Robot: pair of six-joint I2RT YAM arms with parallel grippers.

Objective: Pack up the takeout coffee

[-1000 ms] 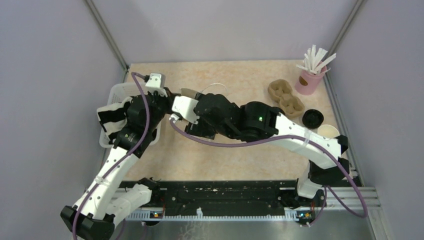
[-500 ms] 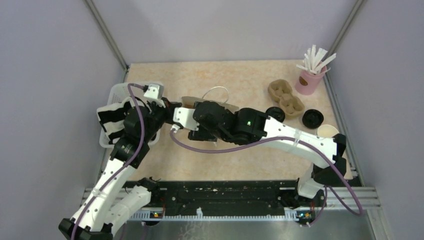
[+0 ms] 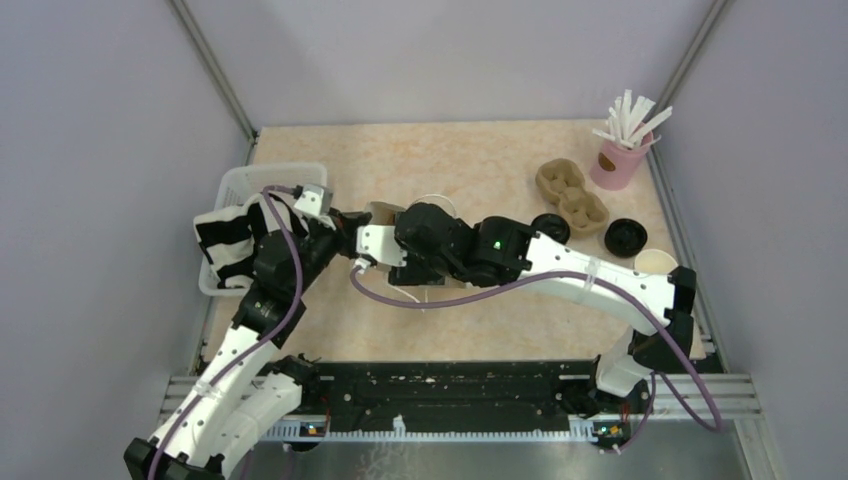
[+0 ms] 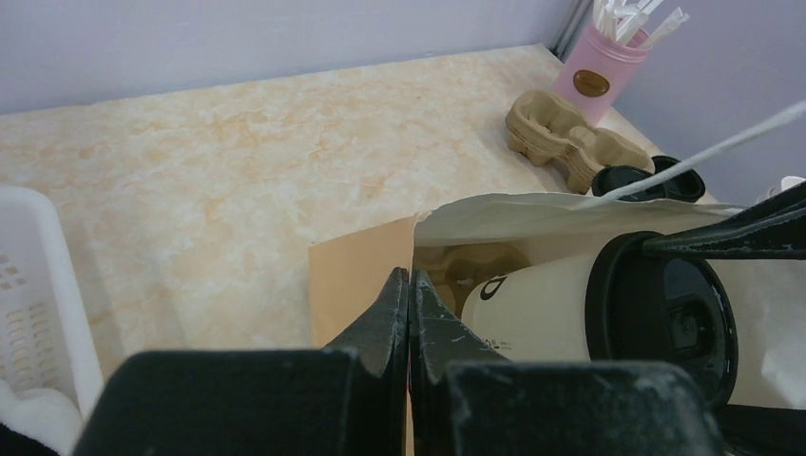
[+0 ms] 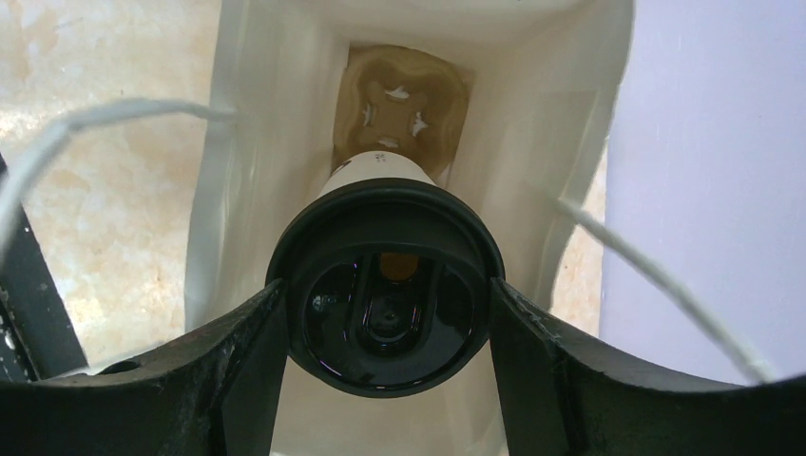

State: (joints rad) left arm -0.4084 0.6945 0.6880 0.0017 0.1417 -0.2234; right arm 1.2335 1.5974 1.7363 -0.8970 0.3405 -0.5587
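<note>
Right gripper (image 5: 385, 328) clamped across the black lid (image 5: 385, 275) of the takeout coffee (image 4: 532, 306), cup partway inside the mouth of the brown paper bag (image 4: 359, 275), pointed at a pulp carrier (image 5: 404, 95) deep within. Left gripper (image 4: 409, 318) pinched shut on the bag's edge, holding it open. Probably light, thin-walled and crushable, lid slick and liable to pop off; best taken at the stiff rim, with mild squeeze.

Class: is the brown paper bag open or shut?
Open: the black-lidded white paper cup is partly inside the brown paper bag, a cardboard carrier visible at its bottom.
</note>
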